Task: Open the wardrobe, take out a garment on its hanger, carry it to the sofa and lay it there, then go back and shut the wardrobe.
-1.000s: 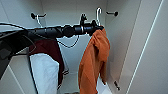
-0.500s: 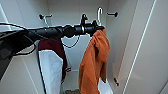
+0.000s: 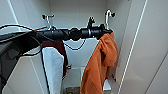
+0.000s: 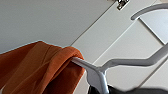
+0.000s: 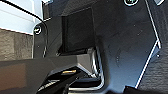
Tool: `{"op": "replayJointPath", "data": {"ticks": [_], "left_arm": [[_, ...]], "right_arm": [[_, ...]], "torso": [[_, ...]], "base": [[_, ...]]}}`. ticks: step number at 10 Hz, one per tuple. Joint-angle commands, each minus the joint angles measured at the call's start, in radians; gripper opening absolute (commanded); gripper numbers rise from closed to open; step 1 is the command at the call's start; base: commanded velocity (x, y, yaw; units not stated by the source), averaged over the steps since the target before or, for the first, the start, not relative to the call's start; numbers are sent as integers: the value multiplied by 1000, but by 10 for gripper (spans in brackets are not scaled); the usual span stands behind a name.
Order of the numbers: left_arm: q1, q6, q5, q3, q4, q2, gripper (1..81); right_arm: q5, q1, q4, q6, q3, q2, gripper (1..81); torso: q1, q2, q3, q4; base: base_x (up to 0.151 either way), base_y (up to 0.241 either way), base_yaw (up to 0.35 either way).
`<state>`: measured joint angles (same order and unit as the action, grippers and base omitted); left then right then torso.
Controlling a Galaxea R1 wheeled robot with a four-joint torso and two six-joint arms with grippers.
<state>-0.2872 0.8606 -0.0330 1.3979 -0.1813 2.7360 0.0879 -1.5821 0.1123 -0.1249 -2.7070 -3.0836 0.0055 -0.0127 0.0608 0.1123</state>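
Observation:
The wardrobe (image 3: pixel 140 50) stands open in front of me, its white door swung out to the right. Inside hangs the orange garment (image 3: pixel 100 65) on its white hanger, whose curved hook (image 3: pixel 108 15) rises at the top right. My left arm reaches across from the left, and the left gripper (image 3: pixel 106 31) sits at the hanger's neck, just above the orange cloth. In the left wrist view the white hanger (image 4: pixel 120 62) runs down into the dark gripper (image 4: pixel 100 90), which is shut on it, with the garment (image 4: pixel 42 67) draped over one shoulder of it.
A maroon garment with a white sleeve (image 3: pixel 53 62) hangs to the left on its own hanger (image 3: pixel 48 18), right under my arm. A white box (image 3: pixel 107 86) and a low brownish thing (image 3: pixel 72 90) sit on the wardrobe's bottom. The right wrist view shows my own dark parts and brown carpet (image 5: pixel 15 45).
The head view has drawn back from the wardrobe, so the camera moved. The arm, hanger and garment keep the same places relative to one another.

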Motion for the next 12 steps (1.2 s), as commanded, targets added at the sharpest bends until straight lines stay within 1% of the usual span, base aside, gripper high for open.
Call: {"op": "replayJointPath", "data": {"ticks": [1,5,6,8,10,11,12], "left_arm": [[-198,-14,117,-16,23,-13,10],[-195,-14,122,-46,22,-24,10],[-184,-14,145,-58,23,-34,10],[-169,-15,154,-72,26,-48,10],[-157,-15,157,-89,29,-56,10],[-151,-15,174,-103,31,-67,10],[-151,-15,176,-111,31,-74,10]], "right_arm": [[-53,29,1,4,14,-16,811],[-45,27,1,4,14,-16,811],[-45,26,1,4,14,-14,811],[-45,27,1,4,14,-16,811],[-45,27,1,4,14,-17,811],[-45,26,1,4,14,-16,811],[-45,23,1,4,10,-14,811]], "torso": [[0,0,0,0],[0,0,0,0],[0,0,0,0],[0,0,0,0],[-1,-1,0,0],[0,0,0,0],[1,1,0,0]], "base": [[-117,0,0],[-130,0,0],[-136,0,0],[-136,0,0],[-138,-62,0],[-139,-64,0],[-139,-64,0]]}}
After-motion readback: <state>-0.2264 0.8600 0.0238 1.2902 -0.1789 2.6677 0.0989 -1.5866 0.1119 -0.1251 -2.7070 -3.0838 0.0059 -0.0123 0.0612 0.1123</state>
